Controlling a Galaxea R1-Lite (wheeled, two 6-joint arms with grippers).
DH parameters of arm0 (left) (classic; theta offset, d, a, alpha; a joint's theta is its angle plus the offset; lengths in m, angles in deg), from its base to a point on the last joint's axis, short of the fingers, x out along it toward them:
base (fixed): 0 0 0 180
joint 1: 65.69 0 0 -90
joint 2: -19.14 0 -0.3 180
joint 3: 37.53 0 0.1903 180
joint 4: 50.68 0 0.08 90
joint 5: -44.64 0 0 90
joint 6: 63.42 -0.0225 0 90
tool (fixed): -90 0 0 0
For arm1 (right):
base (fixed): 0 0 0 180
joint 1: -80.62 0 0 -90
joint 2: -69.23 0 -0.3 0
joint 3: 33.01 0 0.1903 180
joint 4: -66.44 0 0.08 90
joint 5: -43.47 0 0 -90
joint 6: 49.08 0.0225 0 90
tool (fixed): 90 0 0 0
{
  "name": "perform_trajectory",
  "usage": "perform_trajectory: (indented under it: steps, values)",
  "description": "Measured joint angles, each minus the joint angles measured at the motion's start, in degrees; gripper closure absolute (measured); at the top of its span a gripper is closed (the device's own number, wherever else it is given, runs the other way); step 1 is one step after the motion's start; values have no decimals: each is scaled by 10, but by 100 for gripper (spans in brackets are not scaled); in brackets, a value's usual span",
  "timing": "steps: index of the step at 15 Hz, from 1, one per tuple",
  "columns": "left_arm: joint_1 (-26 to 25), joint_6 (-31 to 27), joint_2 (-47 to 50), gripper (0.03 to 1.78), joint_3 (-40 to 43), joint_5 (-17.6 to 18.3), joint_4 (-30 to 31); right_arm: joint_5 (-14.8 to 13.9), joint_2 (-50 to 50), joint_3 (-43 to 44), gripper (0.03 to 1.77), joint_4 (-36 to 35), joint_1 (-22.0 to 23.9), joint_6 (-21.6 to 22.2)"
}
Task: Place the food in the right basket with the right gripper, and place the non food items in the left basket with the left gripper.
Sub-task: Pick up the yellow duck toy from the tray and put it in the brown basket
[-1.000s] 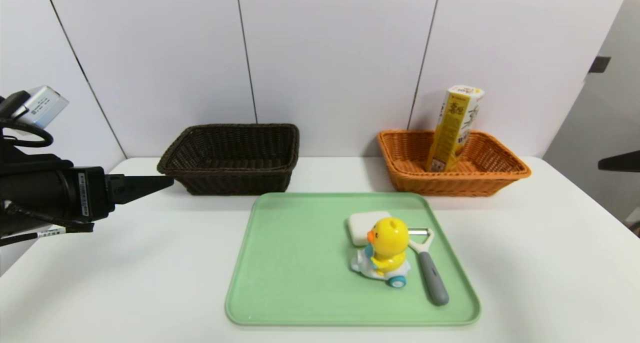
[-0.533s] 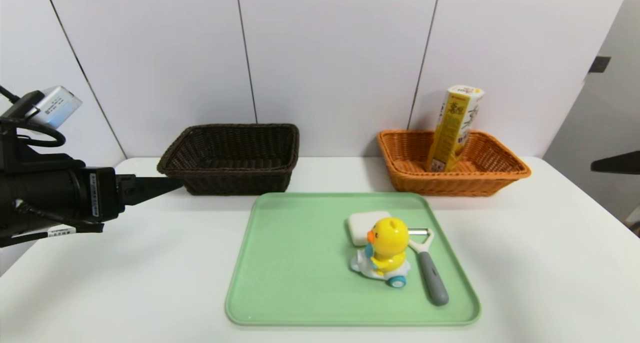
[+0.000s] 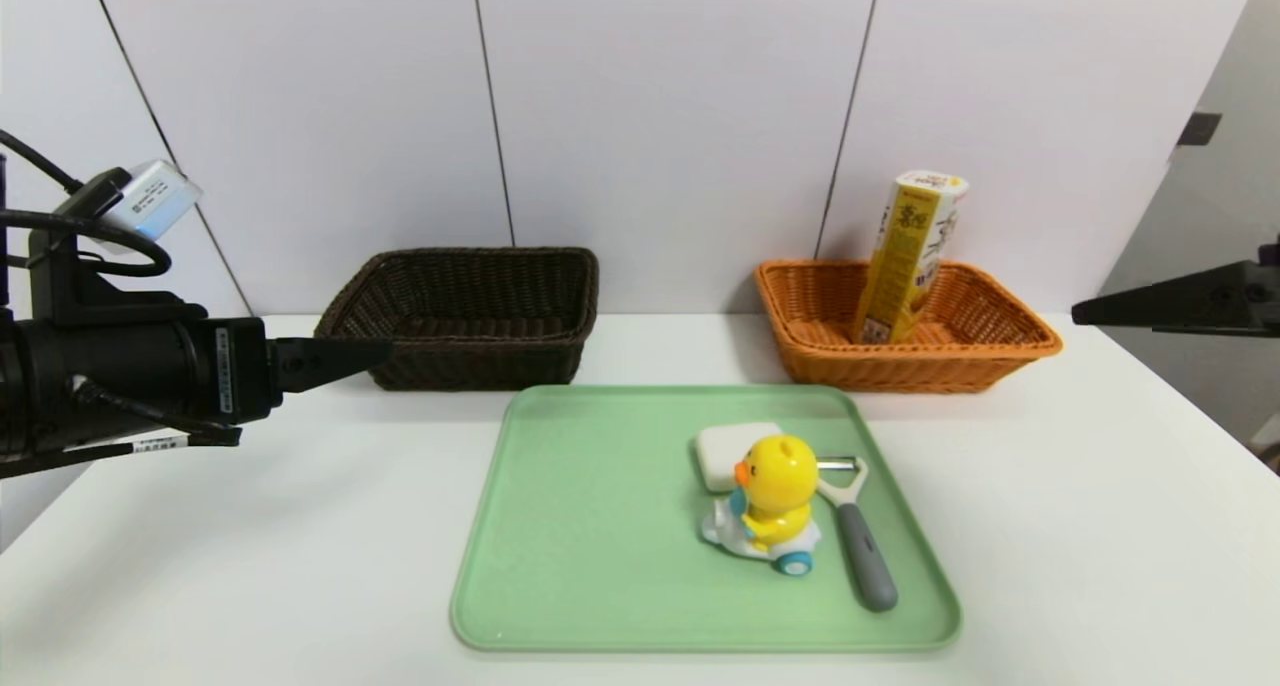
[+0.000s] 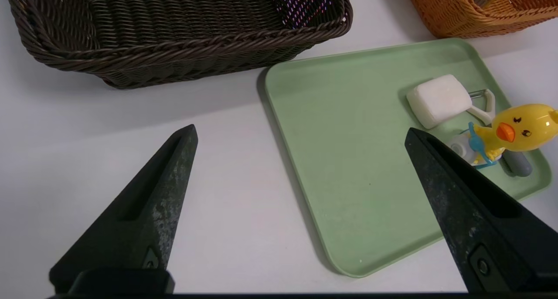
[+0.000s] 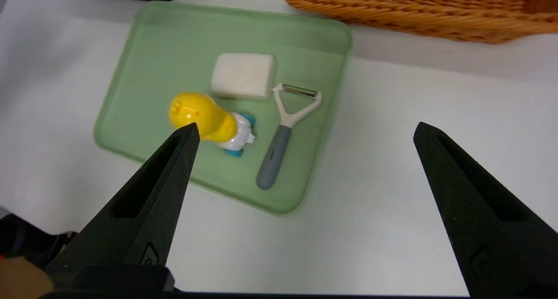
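Observation:
A green tray holds a white block, a yellow duck toy and a grey-handled peeler. The dark brown basket stands empty at the back left. In the orange basket at the back right a yellow carton leans upright. My left gripper hovers open above the table left of the tray, in front of the brown basket. My right gripper reaches in from the right edge, open and empty, beside the orange basket. Both wrist views show the tray beyond spread fingers.
White wall panels rise behind the baskets. The white table spreads left, right and in front of the tray.
My left gripper has moved to the right toward the tray. My right gripper has come further into view from the right edge. The tray's items have not moved.

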State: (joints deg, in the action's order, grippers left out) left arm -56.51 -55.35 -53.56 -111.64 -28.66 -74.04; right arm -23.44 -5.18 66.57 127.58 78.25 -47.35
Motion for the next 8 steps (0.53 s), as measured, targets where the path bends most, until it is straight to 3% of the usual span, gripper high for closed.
perform_trajectory:
  steps: [4,8]
  values:
    - [23,7,-4,12,-6,0,0,-12,-21,19,11,-21,-84,-5]
    - [99,15,-28,12,-31,-4,0,-34,-37,20,11,-27,-105,-7]
